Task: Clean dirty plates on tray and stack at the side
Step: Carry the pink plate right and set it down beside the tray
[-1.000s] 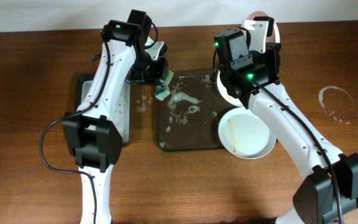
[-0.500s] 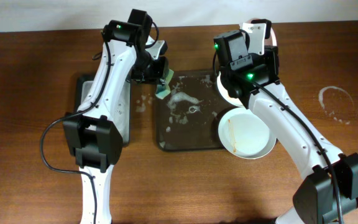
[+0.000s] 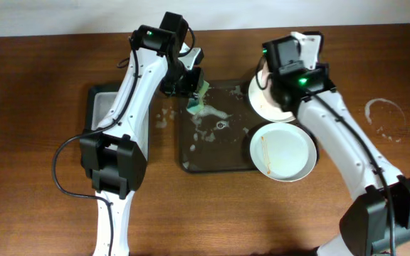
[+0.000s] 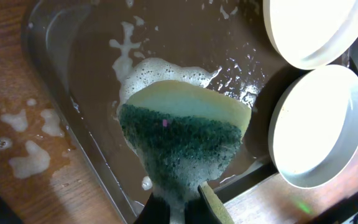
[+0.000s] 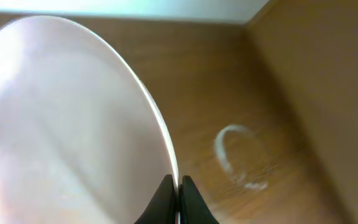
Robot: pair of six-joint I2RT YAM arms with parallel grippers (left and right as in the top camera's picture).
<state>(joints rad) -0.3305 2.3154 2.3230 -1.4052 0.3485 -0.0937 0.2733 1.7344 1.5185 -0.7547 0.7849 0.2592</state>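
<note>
Brown wood, matt and finely grained, across the whole tabletop (image 3: 41, 213); pale wall in a thin strip (image 3: 48, 14) beyond its far edge.

Reaching in from the near edge, two white arms with black joints, left arm (image 3: 130, 99) and right arm (image 3: 340, 142), both bent toward the middle of the far side.

Dark, glossy and wet at the tabletop's centre: tray (image 3: 212, 162), rectangular with rounded corners and a raised rim, streaked with white foam (image 4: 160, 71). Just left of it, a narrower dark tray (image 3: 95, 99) with a grey inside, mostly under the left arm.

Round, white, shallow and smooth: plates. Front plate (image 3: 283, 151) at the tray's front right corner, overhanging the rim, marked by a thin orange streak. Back plate (image 3: 262, 105) at the tray's back right corner, partly hidden by the right arm, close to the front one; touching or not, cannot tell. Third plate (image 5: 67, 124) raised on edge over the far right part of the tabletop, its thin rim pinched between the pressed-together fingers of the right gripper (image 5: 174, 182).

Pinched in the left gripper (image 4: 178, 205) over the tray's back left corner: sponge (image 4: 185, 134), coarse green scouring face with a soft yellow layer behind, frothy with suds.

Smaller yet: foam blots (image 4: 30, 162) on the wood beside the tray's left rim, and a dried whitish ring (image 3: 384, 117) near the right edge.
</note>
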